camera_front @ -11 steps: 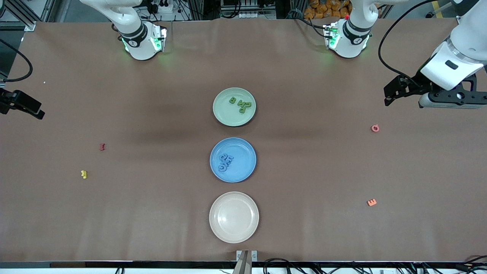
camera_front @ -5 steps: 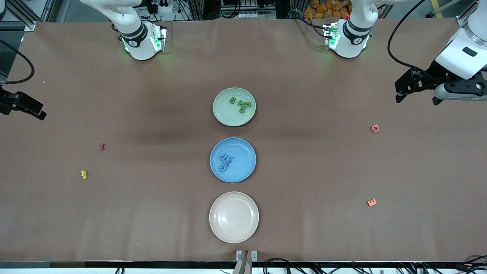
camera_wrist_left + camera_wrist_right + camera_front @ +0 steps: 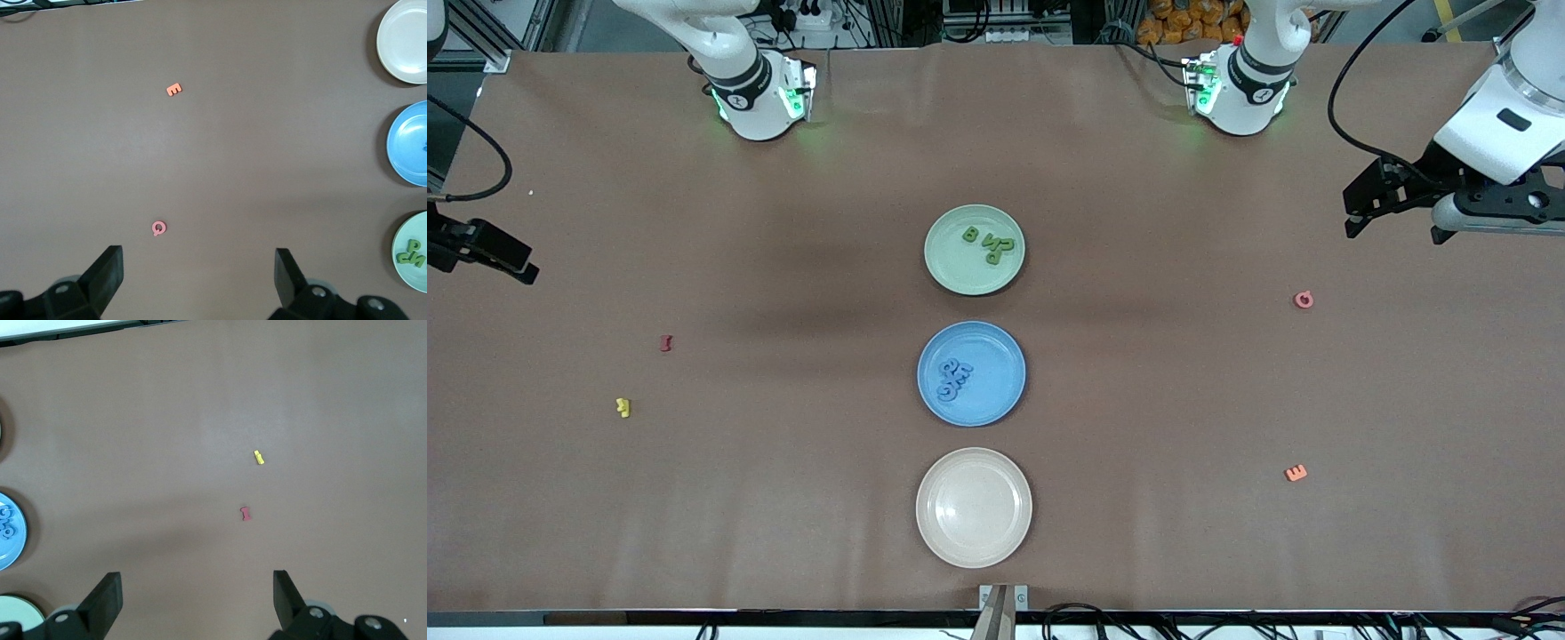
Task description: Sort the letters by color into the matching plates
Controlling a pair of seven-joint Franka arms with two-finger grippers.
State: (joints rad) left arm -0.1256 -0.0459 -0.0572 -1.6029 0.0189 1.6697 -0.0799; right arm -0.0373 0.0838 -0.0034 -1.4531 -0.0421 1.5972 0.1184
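The pale green plate (image 3: 951, 267) holds several green letters (image 3: 989, 244). The blue plate (image 3: 996, 391) holds several blue letters (image 3: 953, 379). The cream plate (image 3: 973, 507), nearest the front camera, is empty. A pink letter (image 3: 1304, 300) and an orange letter (image 3: 1296, 473) lie toward the left arm's end. A red letter (image 3: 665, 342) and a yellow letter (image 3: 623, 407) lie toward the right arm's end. My left gripper (image 3: 199, 267) is open and empty, high over bare cloth by the pink letter (image 3: 158, 228). My right gripper (image 3: 197, 590) is open and empty, high over bare cloth by the red letter (image 3: 245, 514).
The three plates stand in a row down the middle of the brown cloth. The left wrist view also shows the orange letter (image 3: 173, 89). The right wrist view also shows the yellow letter (image 3: 259, 457). Both arm bases stand at the table's robot side.
My left arm has risen and drawn back toward its end of the table. My right gripper has shifted slightly at the table's edge. No letter or plate has moved.
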